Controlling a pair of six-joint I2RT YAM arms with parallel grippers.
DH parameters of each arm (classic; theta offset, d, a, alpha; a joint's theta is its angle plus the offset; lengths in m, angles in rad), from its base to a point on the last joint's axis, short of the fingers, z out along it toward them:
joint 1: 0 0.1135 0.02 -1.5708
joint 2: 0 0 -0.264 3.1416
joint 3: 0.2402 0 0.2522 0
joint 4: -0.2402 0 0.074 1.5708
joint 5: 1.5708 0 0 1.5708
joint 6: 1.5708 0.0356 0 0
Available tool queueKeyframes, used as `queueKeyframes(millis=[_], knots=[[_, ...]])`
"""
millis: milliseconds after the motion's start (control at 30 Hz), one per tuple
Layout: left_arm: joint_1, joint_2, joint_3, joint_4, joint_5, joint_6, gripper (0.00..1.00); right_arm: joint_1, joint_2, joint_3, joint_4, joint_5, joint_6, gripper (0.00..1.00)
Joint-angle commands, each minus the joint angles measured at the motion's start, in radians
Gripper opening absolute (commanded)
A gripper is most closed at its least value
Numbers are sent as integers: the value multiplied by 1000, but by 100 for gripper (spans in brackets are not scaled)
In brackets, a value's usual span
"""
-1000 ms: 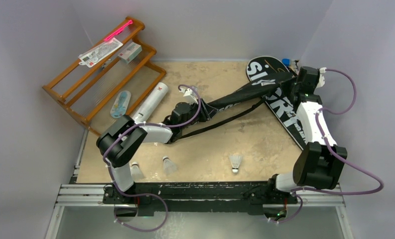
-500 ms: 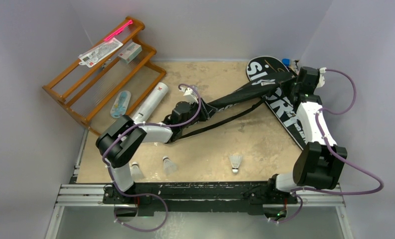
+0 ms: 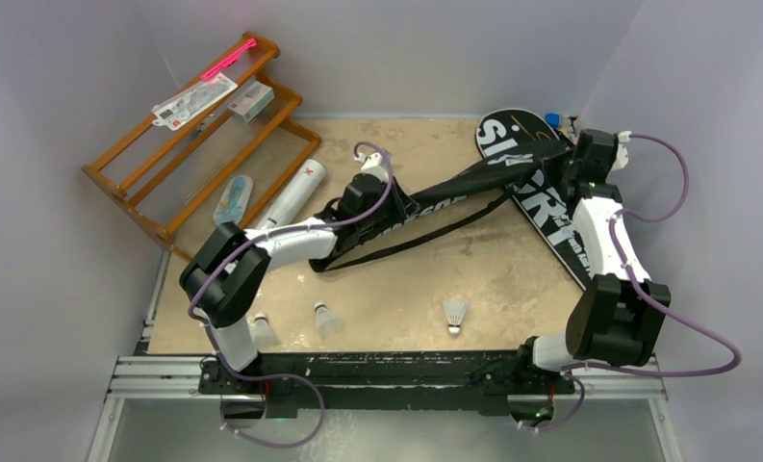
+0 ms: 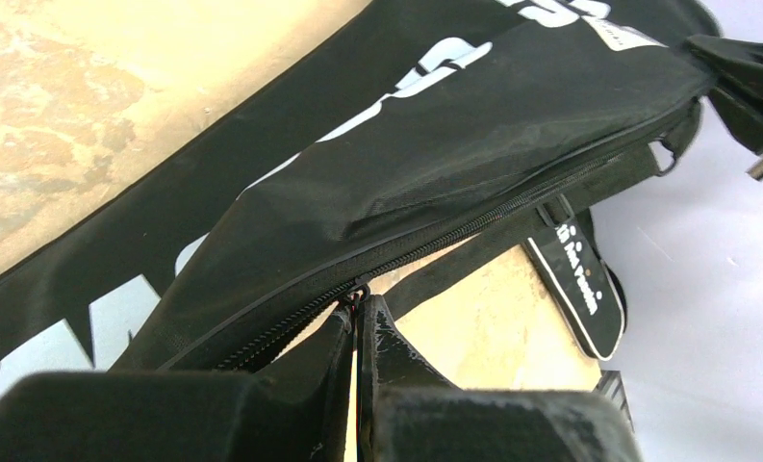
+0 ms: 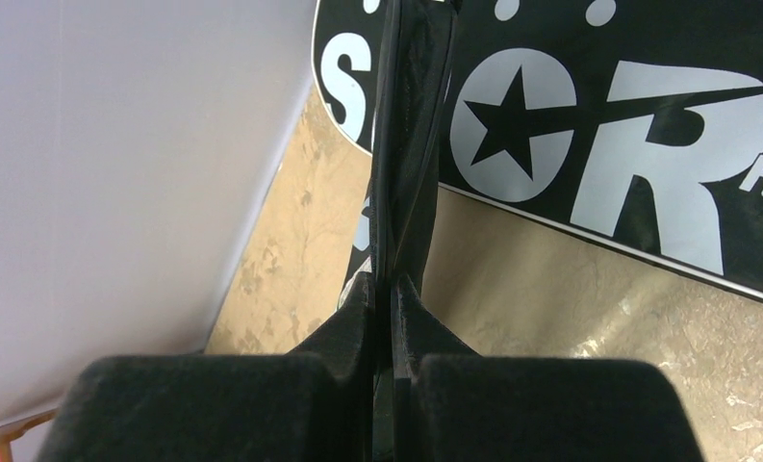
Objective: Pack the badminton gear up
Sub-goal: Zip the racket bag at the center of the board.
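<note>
Over the last second the left jaws have gone from partly open to fully closed, and the left arm has moved up the sandy-brown counter (image 3: pixel 512 289) toward the far wall. In the left wrist view the fingertips now meet right at the small zipper pull (image 4: pixel 356 295) of the upper black racket-shaped fabric bag (image 4: pixel 435 144) (the pull looks pinched between them, though only a sliver of it shows). The right jaws have not changed: they stay clamped on a fold of that same bag at its wide head end. That holds it raised and fairly taut above the second black bag with large white lettering (image 3: pixel 553 219), which lies flat by the right wall. As I read it, this sets up a zip stroke, with the right arm anchoring the fabric while the left draws the pull along the zipper line. I cannot tell whether that would open or shut the bag, nor whether a racket is inside. Three small white feather shuttlecocks (image 3: pixel 455 313) stand loose near the counter's near edge. The long white-silver tube (image 3: pixel 295 195) lies just beside the orange wooden rack (image 3: pixel 165 164), so most of the packing appears to be still ahead.
</note>
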Motion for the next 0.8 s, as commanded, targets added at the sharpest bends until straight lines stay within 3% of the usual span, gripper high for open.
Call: queueKeyframes(millis=[0,167,433,767], knots=[[20,-41,194,-388,-20,50,0,-4,-20,5,75,45,-21,0],[31,-18,330,-669,10,125,0,-5,-14,25,68,110,-54,0],[47,12,443,-954,0,239,0,-5,-5,49,34,192,-90,0],[48,-15,413,-1256,6,364,0,-5,34,93,13,255,-110,0]])
